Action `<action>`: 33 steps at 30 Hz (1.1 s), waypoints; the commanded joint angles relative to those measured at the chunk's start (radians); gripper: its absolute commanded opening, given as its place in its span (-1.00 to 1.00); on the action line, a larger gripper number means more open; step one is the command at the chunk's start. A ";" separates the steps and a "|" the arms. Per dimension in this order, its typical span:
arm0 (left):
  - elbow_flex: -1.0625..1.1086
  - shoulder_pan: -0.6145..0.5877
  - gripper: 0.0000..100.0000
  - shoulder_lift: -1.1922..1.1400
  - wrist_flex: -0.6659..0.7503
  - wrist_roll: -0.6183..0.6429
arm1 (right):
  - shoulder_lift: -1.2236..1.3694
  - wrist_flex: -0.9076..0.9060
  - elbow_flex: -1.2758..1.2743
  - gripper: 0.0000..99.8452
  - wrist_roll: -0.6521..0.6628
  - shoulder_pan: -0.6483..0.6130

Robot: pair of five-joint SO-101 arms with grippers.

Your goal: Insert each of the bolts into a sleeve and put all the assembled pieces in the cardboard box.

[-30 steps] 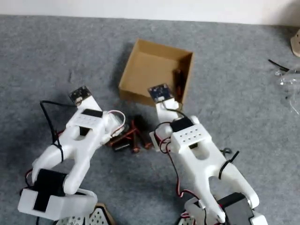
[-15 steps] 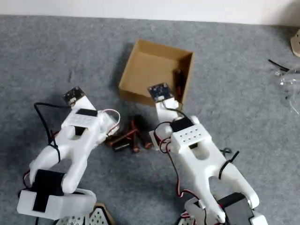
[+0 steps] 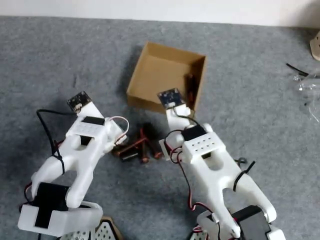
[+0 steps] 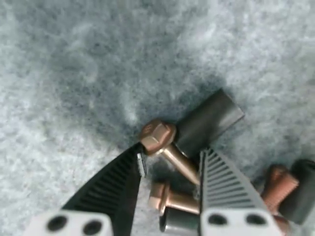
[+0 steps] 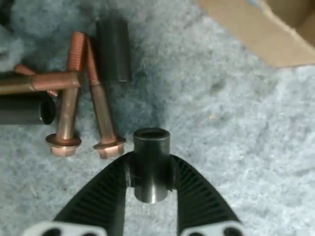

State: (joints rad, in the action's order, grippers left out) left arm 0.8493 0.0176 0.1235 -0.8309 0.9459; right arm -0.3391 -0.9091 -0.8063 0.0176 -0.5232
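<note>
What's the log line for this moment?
left gripper: shut on bolt | right gripper: shut on sleeve | cardboard box: one dark piece inside

Indistinct dark piece (image 3: 190, 85) inside cardboard box (image 3: 149, 103)

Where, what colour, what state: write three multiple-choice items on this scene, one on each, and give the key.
1. Where does the loose pile of parts lie?
A. Inside the cardboard box
B. On the grey mat, outside the cardboard box
C. On a tray

2. What colour are the bolts?
A. Copper
B. Blue
C. White

3. What state is the right gripper in?
A. Open and empty
B. Shut on a bolt
C. Shut on a black sleeve

Key:
1 B: the high view shows the pile on the mat, beside the box's near wall.
2 A: both wrist views show copper shafts and heads.
3 C: the right wrist view shows the sleeve clamped between the fingers.
</note>
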 commanded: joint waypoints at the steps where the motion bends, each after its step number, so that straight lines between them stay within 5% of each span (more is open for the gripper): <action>1: 0.008 0.031 -0.98 0.004 -0.002 0.000 | -0.048 0.033 0.013 -0.99 0.011 0.018; 33: -0.081 -0.033 -0.99 0.013 -0.028 0.029 | -0.048 0.035 0.013 -0.99 0.011 0.018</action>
State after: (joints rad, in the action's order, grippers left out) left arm 0.8232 -0.0222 0.1174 -0.8385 0.9628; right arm -0.3391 -0.9091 -0.8063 0.0176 -0.5232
